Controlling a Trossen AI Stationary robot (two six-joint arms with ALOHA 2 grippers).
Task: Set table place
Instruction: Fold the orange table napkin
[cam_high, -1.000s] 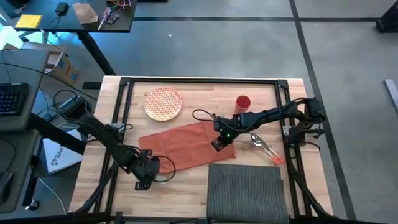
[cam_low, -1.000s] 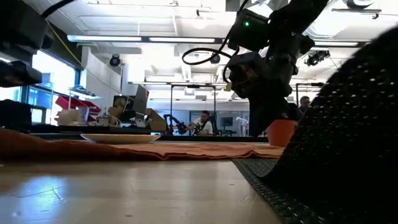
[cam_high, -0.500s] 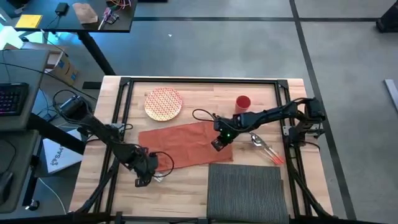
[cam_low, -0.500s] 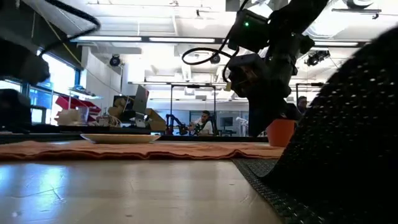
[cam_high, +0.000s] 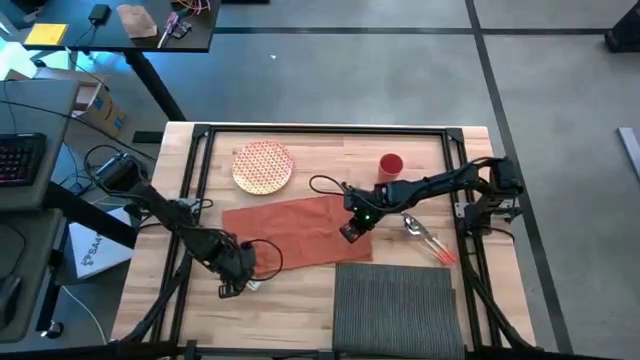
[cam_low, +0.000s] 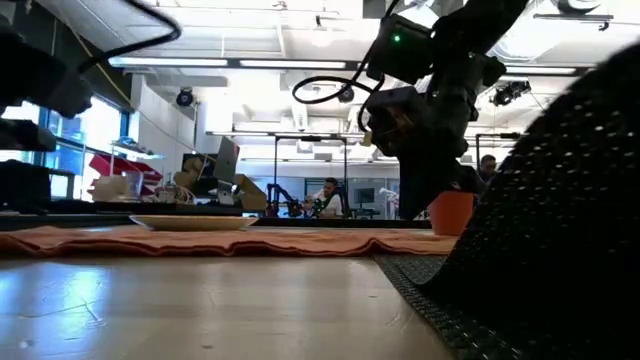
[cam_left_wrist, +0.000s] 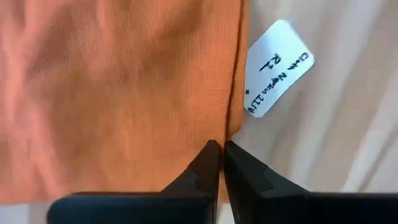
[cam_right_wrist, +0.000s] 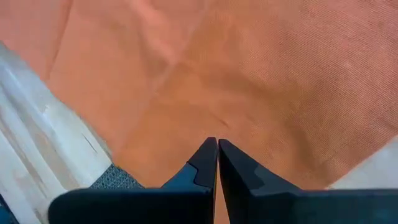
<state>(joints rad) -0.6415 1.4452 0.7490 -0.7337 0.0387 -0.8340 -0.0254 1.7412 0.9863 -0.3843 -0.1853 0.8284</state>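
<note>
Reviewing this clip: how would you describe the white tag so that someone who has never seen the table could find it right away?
On the wooden table, find the orange napkin spread in the middle, beside the grey placemat. At the napkin's corner, where the left gripper is shut on the hem, a small white tag lies on the wood. It is the only white, handwritten thing there.
</note>
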